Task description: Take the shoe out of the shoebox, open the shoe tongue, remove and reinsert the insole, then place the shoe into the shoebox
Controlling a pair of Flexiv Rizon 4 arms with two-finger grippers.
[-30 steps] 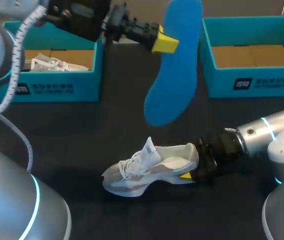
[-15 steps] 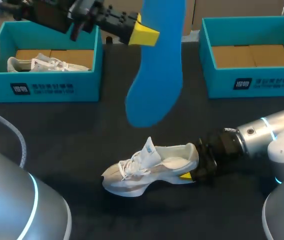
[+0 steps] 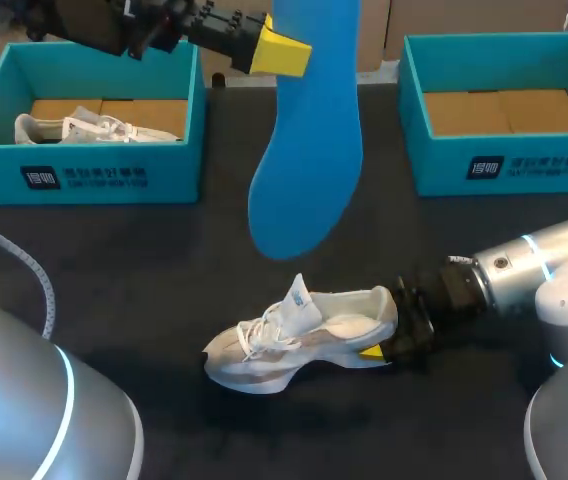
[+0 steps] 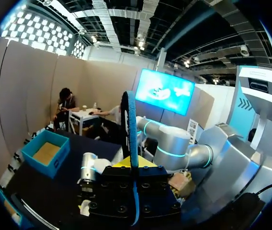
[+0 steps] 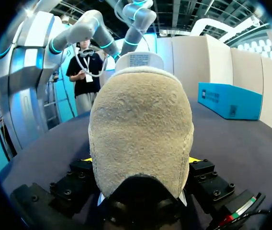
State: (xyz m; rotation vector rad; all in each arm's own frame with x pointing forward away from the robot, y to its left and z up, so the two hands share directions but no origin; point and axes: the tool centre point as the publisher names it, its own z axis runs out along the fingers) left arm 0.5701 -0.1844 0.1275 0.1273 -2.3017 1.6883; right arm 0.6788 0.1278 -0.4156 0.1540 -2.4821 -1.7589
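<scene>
Insole [image 3: 304, 150] hangs pinched in the left gripper [image 3: 282, 52] above the shoe [image 3: 299, 335], whose heel the right gripper [image 3: 376, 351] clamps on the table [image 3: 144, 270]; better to lower its wide end first toward the toe.

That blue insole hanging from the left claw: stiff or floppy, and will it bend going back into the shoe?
Probably light and fairly stiff: the blue insole hangs nearly straight below the left claw, with little droop. Edge-on in the left wrist view it looks thin, so it may flex when pushed into the shoe.
</scene>
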